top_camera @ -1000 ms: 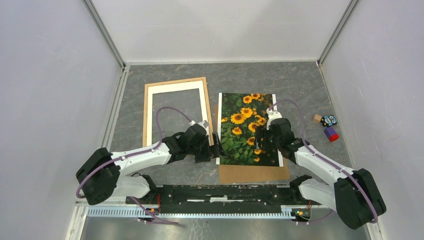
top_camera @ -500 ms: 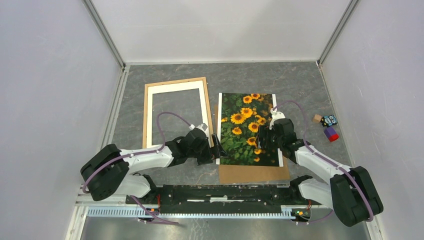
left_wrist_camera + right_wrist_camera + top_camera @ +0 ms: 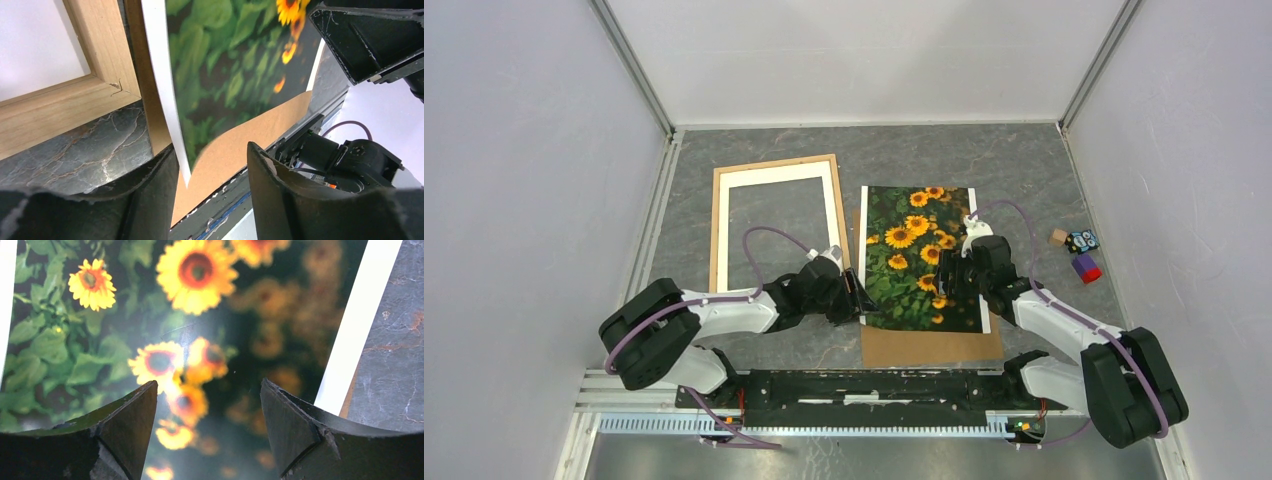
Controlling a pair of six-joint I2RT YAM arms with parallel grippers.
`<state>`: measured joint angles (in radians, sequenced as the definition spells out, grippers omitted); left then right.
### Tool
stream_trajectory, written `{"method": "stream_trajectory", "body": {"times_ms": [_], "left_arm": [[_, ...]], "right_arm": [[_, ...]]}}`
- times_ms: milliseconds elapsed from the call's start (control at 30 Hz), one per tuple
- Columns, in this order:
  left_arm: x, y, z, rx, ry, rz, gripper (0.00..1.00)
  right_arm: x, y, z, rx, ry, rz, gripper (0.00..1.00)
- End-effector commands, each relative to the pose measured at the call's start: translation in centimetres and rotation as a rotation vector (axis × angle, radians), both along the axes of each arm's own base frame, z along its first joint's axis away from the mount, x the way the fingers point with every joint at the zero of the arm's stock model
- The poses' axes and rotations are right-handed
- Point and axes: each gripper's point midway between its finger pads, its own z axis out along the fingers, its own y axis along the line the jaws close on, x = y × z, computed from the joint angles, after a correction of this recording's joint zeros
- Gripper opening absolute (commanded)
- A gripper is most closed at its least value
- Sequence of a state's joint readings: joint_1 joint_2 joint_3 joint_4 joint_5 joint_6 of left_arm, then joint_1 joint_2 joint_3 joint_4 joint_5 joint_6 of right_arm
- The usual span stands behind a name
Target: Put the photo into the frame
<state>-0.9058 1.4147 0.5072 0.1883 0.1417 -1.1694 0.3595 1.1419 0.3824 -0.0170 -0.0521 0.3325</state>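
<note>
Photo point(image 3: 904, 262) corner inside left hand point(image 3: 858, 296)
We count one photo, one frame point(image 3: 774, 163) at its 9 o'clock, two hands: left narrower than before, unclamped around the 7 o'clock corner; right hand point(image 3: 944, 280) open above.

A robot lab cell as I see it, plain white walls point(image 3: 524, 150) closing three sides, aluminium corner posts point(image 3: 632, 68), grey marble-look table point(image 3: 904, 150), my two arms point(image 3: 724, 312) bolted to a black rail point(image 3: 874, 385), slotted metal strip point(image 3: 824, 424) in front.

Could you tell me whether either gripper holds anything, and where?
Nothing is clamped: the left gripper straddles the photo at its near-left corner, jaws apart; the right gripper hangs open.
</note>
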Motion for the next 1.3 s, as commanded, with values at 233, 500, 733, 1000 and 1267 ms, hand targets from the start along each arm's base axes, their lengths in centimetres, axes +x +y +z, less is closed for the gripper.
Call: {"method": "stream_trajectory", "body": {"times_ms": [233,500,733,1000,1267], "left_arm": [[0.9,-1.4,1.1,-0.035,-0.026,0.001,0.39],[2.6,-0.2,1.2,0.161,-0.132,-0.054,0.17],[4.2,0.0,3.0,0.305,-0.281,-0.154,0.02],[5.5,0.2,5.7,0.467,-0.430,-0.227,0.02],[5.3,-0.4,6.9,0.476,-0.477,-0.254,0.02]], "right_arm": [[-1.6,-0.1,-1.8,-0.007,0.076,0.020,0.81],[-0.7,-1.8,-1.0,-0.111,0.059,-0.014,0.83],[2.3,-1.5,3.2,-0.141,-0.002,-0.057,0.88],[7.1,3.5,10.4,0.021,-0.057,-0.145,0.89],[11.6,7.3,14.8,0.017,-0.014,-0.336,0.89]]}}
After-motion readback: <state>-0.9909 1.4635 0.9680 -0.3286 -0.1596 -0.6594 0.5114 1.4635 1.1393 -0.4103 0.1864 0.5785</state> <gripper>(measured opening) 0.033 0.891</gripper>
